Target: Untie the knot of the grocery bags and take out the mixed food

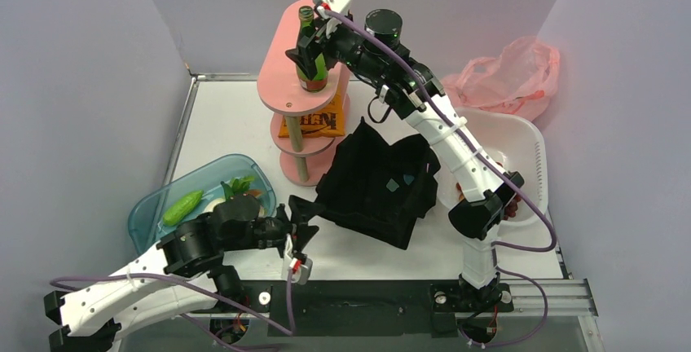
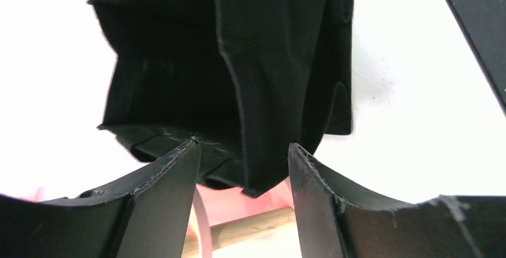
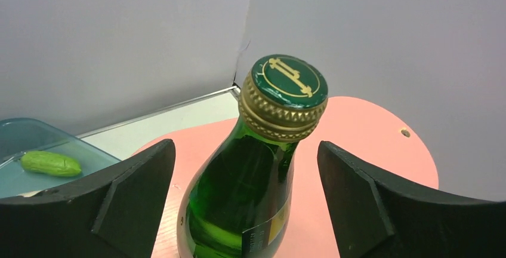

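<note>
The green glass bottle (image 1: 309, 65) (image 3: 250, 186) stands upright on the top tier of the pink shelf (image 1: 281, 83) (image 3: 370, 132). My right gripper (image 1: 310, 59) (image 3: 246, 146) is open around its neck, with a gap on each side. An orange snack packet (image 1: 313, 121) lies on a lower tier. The black tote (image 1: 379, 185) (image 2: 179, 61) slumps mid-table. My left gripper (image 1: 298, 223) (image 2: 244, 144) is open at its near-left corner, a fabric flap hanging between the fingers. The pink plastic bag (image 1: 509, 75) lies crumpled at the back right.
A blue translucent tray (image 1: 155, 213) (image 3: 24, 132) at the left holds a small cucumber (image 1: 182, 207) (image 3: 51, 163), leafy greens (image 1: 239, 187) and a pale item. A white basin (image 1: 521, 136) stands at the right, partly behind the right arm. Grey walls close in on three sides.
</note>
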Controlling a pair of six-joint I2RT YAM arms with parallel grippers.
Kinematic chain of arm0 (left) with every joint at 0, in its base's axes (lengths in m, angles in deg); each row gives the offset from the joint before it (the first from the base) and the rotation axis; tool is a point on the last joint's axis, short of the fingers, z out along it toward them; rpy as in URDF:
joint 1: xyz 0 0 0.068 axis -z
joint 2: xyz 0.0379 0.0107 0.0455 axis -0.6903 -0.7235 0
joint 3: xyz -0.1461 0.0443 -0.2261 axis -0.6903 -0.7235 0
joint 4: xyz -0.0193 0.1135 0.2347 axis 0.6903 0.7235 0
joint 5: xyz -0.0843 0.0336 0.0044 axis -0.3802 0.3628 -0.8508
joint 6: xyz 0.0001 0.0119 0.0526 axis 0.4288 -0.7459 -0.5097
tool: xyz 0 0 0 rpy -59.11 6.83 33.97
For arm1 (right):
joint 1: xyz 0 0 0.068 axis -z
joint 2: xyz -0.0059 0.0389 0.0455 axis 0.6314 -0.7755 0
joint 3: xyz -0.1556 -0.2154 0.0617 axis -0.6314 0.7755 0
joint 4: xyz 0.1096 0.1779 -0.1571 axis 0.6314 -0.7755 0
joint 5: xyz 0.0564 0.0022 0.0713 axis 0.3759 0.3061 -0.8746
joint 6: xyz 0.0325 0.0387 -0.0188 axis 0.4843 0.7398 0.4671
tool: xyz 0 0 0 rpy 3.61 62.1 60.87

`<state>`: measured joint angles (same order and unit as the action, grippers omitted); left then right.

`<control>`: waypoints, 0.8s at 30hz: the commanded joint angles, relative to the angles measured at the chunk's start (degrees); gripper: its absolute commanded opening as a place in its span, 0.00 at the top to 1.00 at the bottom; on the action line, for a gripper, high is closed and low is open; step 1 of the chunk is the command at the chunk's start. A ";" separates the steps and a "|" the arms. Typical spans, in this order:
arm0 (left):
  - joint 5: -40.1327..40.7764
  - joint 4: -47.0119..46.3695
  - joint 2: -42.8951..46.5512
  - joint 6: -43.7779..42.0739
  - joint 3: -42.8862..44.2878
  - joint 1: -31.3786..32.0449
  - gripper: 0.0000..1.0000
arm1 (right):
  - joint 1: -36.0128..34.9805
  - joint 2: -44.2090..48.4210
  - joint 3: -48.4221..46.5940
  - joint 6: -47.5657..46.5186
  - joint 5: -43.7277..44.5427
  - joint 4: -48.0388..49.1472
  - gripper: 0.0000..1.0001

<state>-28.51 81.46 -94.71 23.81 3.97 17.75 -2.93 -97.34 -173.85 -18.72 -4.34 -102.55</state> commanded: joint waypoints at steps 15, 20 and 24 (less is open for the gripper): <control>2.07 4.83 -0.38 36.70 14.22 -1.02 0.43 | 0.83 14.00 5.37 3.14 -1.78 4.75 0.12; 2.81 4.08 -1.17 36.38 15.46 -1.17 0.43 | 3.03 22.87 14.60 0.81 -3.26 2.66 0.12; 0.04 6.27 -4.01 35.95 17.48 -1.20 0.41 | 6.16 29.85 23.90 -0.69 -3.88 -1.72 0.12</control>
<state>-26.59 88.98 -96.26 58.36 17.17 16.88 0.70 -73.58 -156.08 -17.71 -6.44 -101.19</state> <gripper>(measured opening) 0.585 0.882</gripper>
